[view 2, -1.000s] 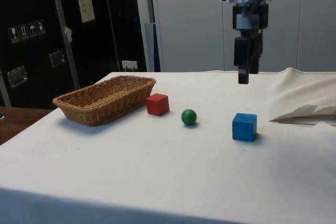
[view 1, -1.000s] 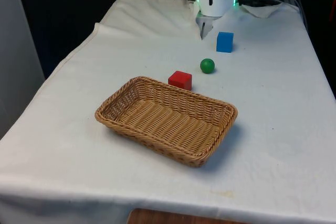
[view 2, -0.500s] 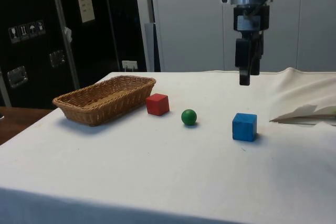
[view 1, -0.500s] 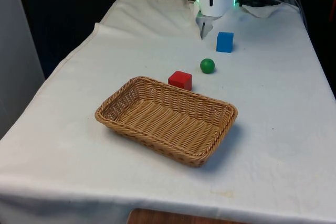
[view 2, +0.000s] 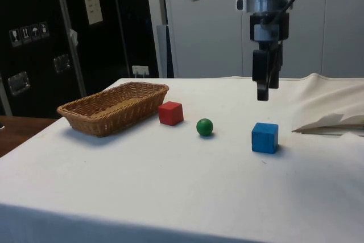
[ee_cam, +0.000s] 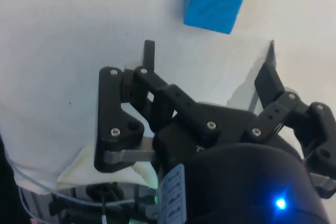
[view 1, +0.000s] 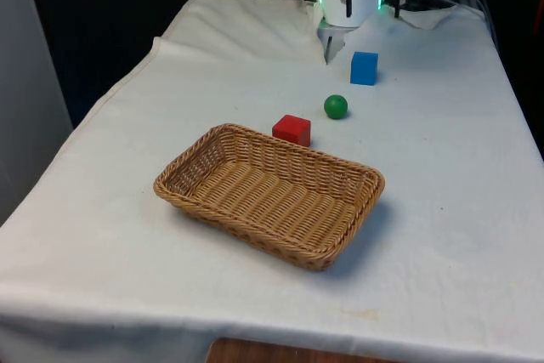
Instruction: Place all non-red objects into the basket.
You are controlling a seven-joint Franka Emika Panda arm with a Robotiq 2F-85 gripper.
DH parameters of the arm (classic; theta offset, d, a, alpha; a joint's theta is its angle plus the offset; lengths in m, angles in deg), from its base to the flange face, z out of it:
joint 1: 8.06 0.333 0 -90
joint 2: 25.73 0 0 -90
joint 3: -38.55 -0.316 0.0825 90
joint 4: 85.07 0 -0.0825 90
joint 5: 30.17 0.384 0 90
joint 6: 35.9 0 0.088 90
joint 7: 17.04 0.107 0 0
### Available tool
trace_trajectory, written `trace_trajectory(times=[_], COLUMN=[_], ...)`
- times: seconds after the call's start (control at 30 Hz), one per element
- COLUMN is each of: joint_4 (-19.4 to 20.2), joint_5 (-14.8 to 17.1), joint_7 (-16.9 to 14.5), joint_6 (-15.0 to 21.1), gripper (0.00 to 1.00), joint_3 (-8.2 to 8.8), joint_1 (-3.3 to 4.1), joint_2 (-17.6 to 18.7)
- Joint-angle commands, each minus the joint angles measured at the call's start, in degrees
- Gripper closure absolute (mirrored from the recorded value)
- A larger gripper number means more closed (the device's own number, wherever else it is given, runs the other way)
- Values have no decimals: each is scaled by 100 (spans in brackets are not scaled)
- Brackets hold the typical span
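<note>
Side view: the black gripper (view 2: 262, 96) hangs in the air with its fingers pointing straight down, above and a little behind the blue cube (view 2: 265, 137), touching nothing. Seen from the wrist, the two fingers stand wide apart with bare cloth between them, and the blue cube (ee_cam: 214, 1) lies beyond the fingertips (ee_cam: 149, 49), clear of both. In the front view the gripper (view 1: 328, 47) shows as black fingers above the blue cube (view 1: 364, 67), near the table's far end.

The blue cube rests flat on the white cloth (view 2: 187, 180). Nearest to it is the green ball (view 2: 205, 127), which sits apart from the cube on the side toward the basket; in the front view the green ball (view 1: 336, 106) lies nearer the camera than the cube and slightly to the front view's left of it. Farther from the blue cube along the same line is the red cube (view 2: 170, 112), which stands just beside the far rim of the wicker basket (view 2: 114, 106) without clearly touching it. In the front view the red cube (view 1: 291, 129) sits right behind the basket's rim (view 1: 268, 195).

The basket is oblong, woven in light brown cane, and holds nothing. It lies well apart from the blue cube, past both the ball and the red cube. All three pieces sit on the cloth outside it.
</note>
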Motion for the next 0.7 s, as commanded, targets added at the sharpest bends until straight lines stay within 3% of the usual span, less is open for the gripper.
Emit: trace_trajectory(times=[0.0, 0.13, 0.23, 0.4, 0.43, 0.47, 0.67], joint_4=[-11, -57, -63, -160, -138, -206, -407], joint_5=[23, 11, 34, 74, 11, 92, 183], joint_7=[6, -6, 17, 23, 6, 23, -34], joint_6=[132, 235, 252, 510, 344, 619, 968], gripper=[0, 0, 0, 0, 0, 0, 0], joint_3=[-6, -11, -29, -23, -34, -29, -52], joint_1=[6, 0, 29, 97, 40, 126, 155], joint_2=[115, 292, 281, 659, 487, 819, 1438])
